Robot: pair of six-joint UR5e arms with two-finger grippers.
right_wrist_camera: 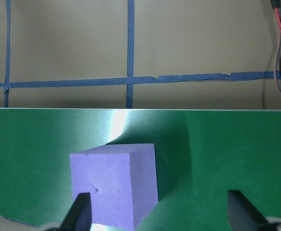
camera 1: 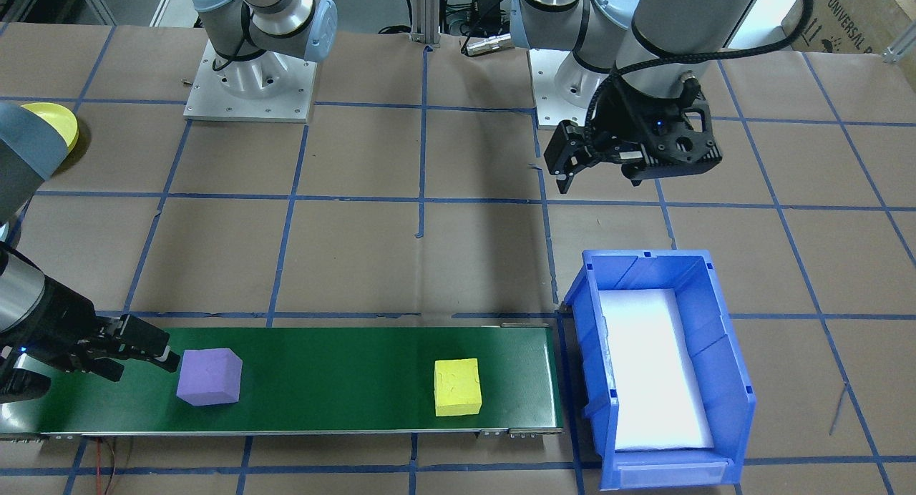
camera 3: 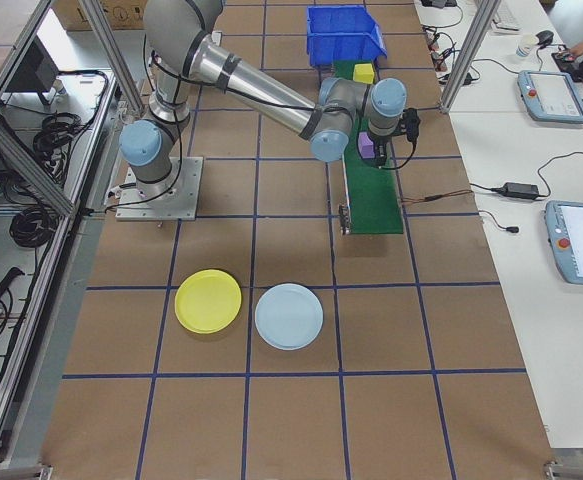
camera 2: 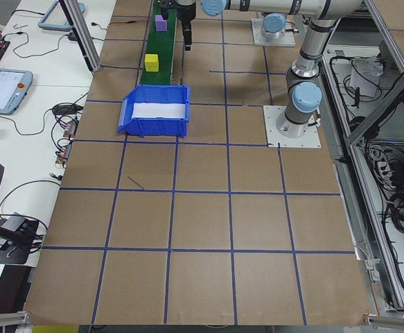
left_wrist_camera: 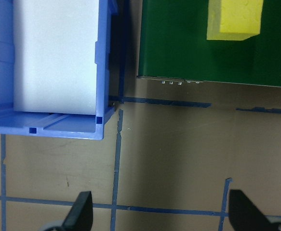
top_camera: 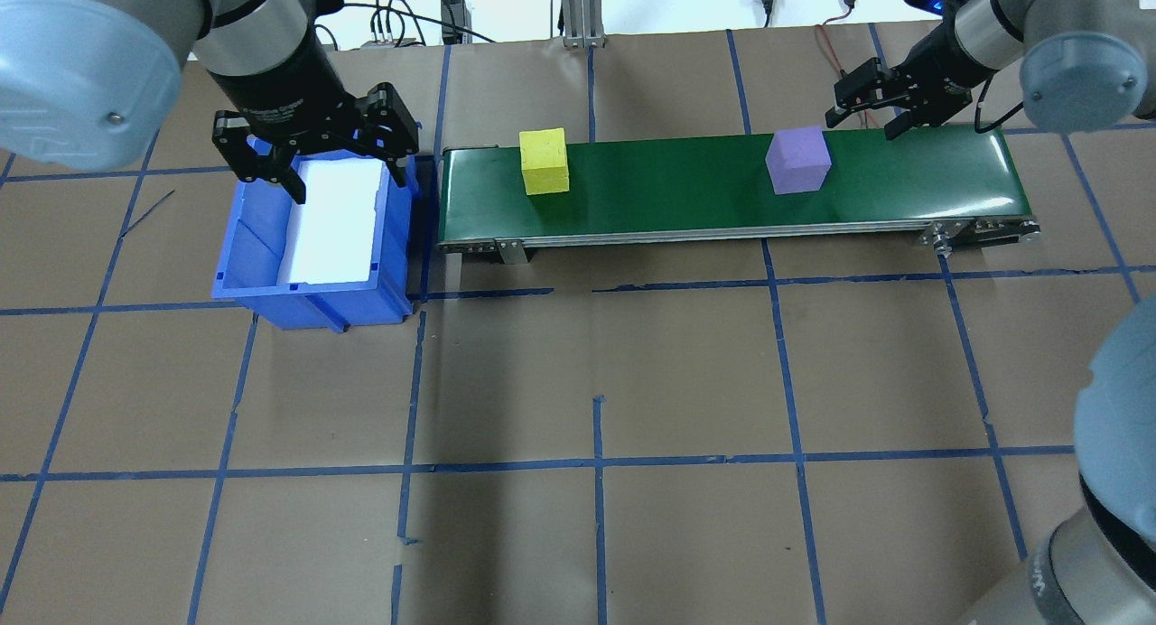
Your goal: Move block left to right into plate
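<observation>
While the left claw point(top_camera: 316, 160) hangs wide over the table beside the blue bin point(top_camera: 262, 286), the right claw point(top_camera: 869, 110) spreads wide just beside the purple block point(top_camera: 797, 160) near the belt's point(top_camera: 677, 200) right end, probably lining up a grasp.

1. Even, bright overhead light is cast; soft shadows are thrown on the surface point(top_camera: 686, 372)
2. Glare is seen on the green belt point(right_wrist_camera: 118, 122)
3. The bin's white liner point(camera 1: 655, 370) is overexposed
</observation>
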